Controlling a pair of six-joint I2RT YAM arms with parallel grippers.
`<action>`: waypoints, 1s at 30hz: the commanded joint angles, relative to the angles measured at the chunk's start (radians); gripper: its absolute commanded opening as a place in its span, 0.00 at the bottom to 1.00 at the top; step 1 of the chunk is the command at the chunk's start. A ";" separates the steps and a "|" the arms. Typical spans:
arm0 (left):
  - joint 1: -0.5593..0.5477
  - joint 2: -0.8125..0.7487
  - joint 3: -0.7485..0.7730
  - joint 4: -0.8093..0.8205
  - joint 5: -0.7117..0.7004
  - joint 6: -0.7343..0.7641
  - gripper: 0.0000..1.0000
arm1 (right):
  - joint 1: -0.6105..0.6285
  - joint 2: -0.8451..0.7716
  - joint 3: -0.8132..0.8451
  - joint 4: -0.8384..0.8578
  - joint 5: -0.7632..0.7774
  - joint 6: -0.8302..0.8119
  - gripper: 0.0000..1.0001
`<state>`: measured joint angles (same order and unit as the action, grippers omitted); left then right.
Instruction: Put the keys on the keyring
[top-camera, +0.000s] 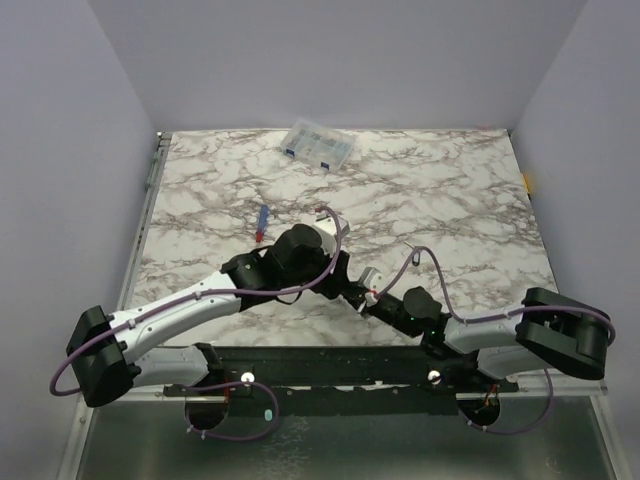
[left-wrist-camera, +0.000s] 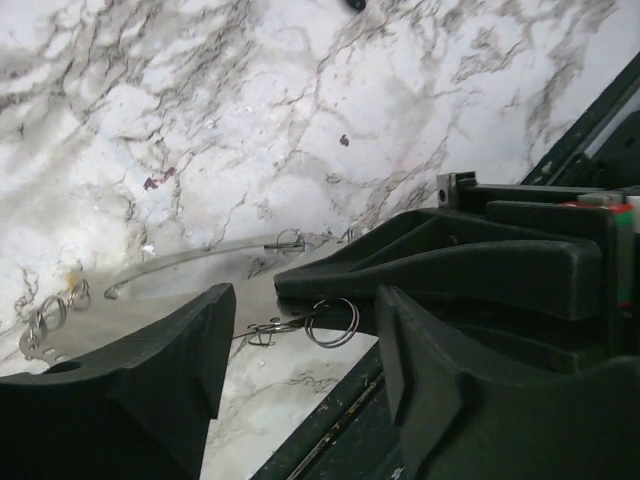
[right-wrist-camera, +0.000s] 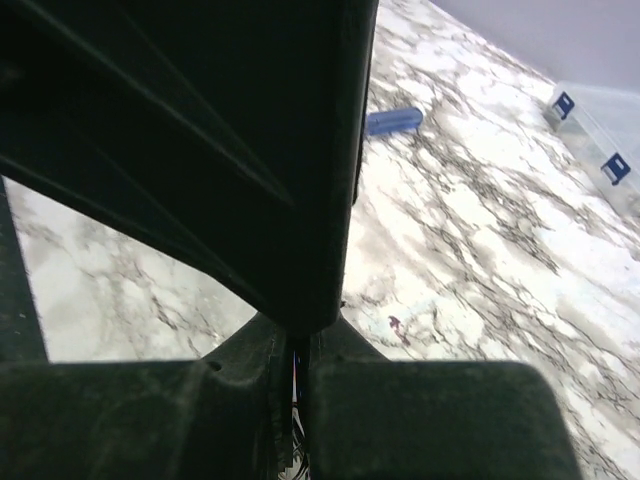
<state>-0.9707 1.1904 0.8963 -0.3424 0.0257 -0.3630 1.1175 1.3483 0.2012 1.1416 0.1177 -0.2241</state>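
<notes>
The keyring (left-wrist-camera: 200, 254) is a thin grey hoop lying low over the marble in the left wrist view. Its near stretch of wire (left-wrist-camera: 262, 331) runs to the tips of my right gripper (left-wrist-camera: 292, 287). A small split ring (left-wrist-camera: 335, 322) sits on the wire there. My right gripper (right-wrist-camera: 300, 345) is shut, pinching that wire. My left gripper (left-wrist-camera: 305, 345) is open, one finger on each side of the pinched spot and touching nothing. From above, both grippers (top-camera: 345, 283) (top-camera: 366, 293) meet near the table's front edge. No keys with plastic tags are in view.
Small metal rings (left-wrist-camera: 50, 315) are threaded on the left end of the hoop. A red-and-blue screwdriver (top-camera: 262, 222) lies behind the left arm. A clear compartment box (top-camera: 318, 145) stands at the far edge. The black front rail (left-wrist-camera: 330, 420) runs just below the grippers.
</notes>
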 joint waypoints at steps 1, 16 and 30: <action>-0.013 -0.105 0.053 0.000 0.025 0.061 0.67 | 0.008 -0.101 0.008 -0.053 -0.061 0.082 0.01; -0.068 -0.391 -0.084 0.134 0.202 0.354 0.55 | 0.008 -0.373 0.270 -0.797 -0.174 0.423 0.00; -0.096 -0.441 -0.139 0.158 0.323 0.479 0.42 | 0.008 -0.453 0.356 -0.905 -0.284 0.487 0.01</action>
<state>-1.0626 0.7887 0.7853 -0.2123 0.2756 0.0662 1.1194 0.9287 0.5053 0.2417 -0.1150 0.2291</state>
